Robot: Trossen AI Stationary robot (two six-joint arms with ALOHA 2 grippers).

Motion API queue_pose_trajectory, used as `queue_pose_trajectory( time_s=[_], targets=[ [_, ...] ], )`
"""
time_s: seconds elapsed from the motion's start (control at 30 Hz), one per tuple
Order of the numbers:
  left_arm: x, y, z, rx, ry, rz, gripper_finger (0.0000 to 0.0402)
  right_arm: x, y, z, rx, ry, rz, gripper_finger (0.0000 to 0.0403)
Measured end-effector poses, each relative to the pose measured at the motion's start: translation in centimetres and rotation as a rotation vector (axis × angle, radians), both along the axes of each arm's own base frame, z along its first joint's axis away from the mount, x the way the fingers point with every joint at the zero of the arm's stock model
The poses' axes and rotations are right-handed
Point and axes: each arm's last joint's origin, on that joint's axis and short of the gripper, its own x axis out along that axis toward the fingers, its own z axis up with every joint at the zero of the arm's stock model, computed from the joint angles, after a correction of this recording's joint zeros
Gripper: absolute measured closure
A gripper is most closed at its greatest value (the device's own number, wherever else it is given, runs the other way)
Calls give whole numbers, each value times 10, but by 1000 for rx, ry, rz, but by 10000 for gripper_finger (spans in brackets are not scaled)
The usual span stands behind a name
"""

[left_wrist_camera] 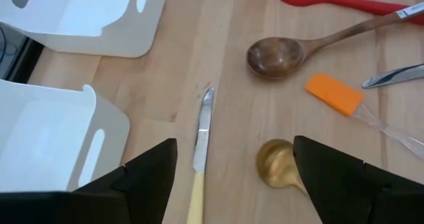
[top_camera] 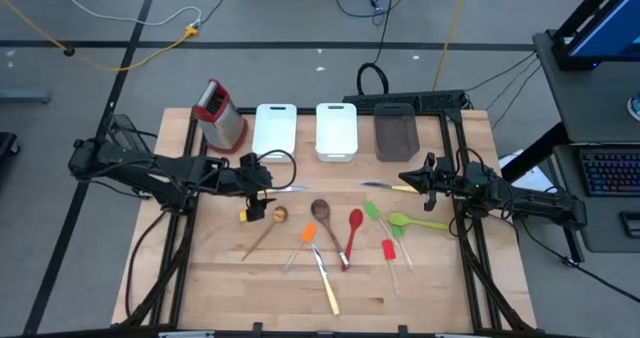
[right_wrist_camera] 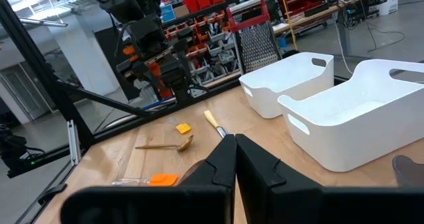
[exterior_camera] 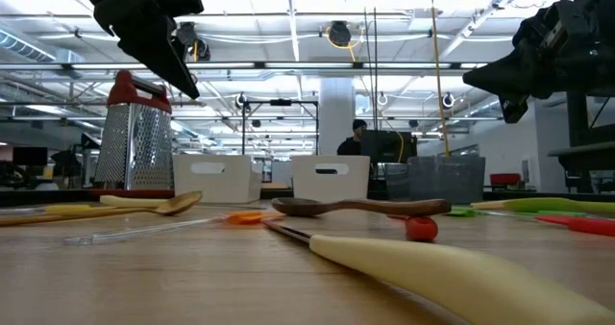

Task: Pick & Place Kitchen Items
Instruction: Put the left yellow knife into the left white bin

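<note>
From above, the left arm covered part of a pale-handled knife (top_camera: 290,187) lying just before the white bins, so only its blade tip showed there; the left wrist view gave the blade clearly but cut the handle off at the frame edge. That view also hid part of the light wooden spoon (left_wrist_camera: 277,164) behind one finger. The left tool (left_wrist_camera: 235,177) hung above the surface (top_camera: 220,278) with its fingers spread wide and nothing between them, the knife and the light spoon's bowl lying below the gap. The right tool (right_wrist_camera: 235,159) was at the right side of the surface, fingers pressed together, holding nothing. Three bins stood along the far edge: two white bins (top_camera: 275,128) and one grey bin (top_camera: 396,133), with one steel grater (top_camera: 220,113) to their left. Across the middle lay the utensils: two wooden spoons, light and dark (top_camera: 322,213), one red spoon (top_camera: 353,233), one lime-green spoon (top_camera: 415,221), one orange spatula (top_camera: 306,236), one red spatula (top_camera: 389,251), two green spatulas (top_camera: 373,212), a small yellow spatula head (top_camera: 245,215) beside the left tool, and a second knife (top_camera: 325,283) nearest the front. A further knife beneath the right arm was hard to make out.
</note>
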Motion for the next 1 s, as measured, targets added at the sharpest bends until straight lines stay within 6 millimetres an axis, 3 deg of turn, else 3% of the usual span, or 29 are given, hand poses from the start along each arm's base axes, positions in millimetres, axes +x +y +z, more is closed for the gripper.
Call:
queue_pose_trajectory(
  time_s=[0.27, 0.43, 0.63, 0.83, 1.0],
  targets=[
    [0, 0, 0, -17, -5, 17, 92, 0, 0, 0, 0, 0, 0, 399],
    [0, 1, -1, -97, -29, 124, 99, 0, 0, 0, 0, 0, 0, 399],
    [8, 7, -11, -107, 12, 180, 100, 0, 0, 0, 0, 0, 0, 399],
    [19, 13, -31, -92, 133, 98, 101, 0, 0, 0, 0, -1, 0, 399],
    [16, 20, -40, -23, 259, 19, 101, 0, 0, 0, 0, 0, 0, 399]
  ],
)
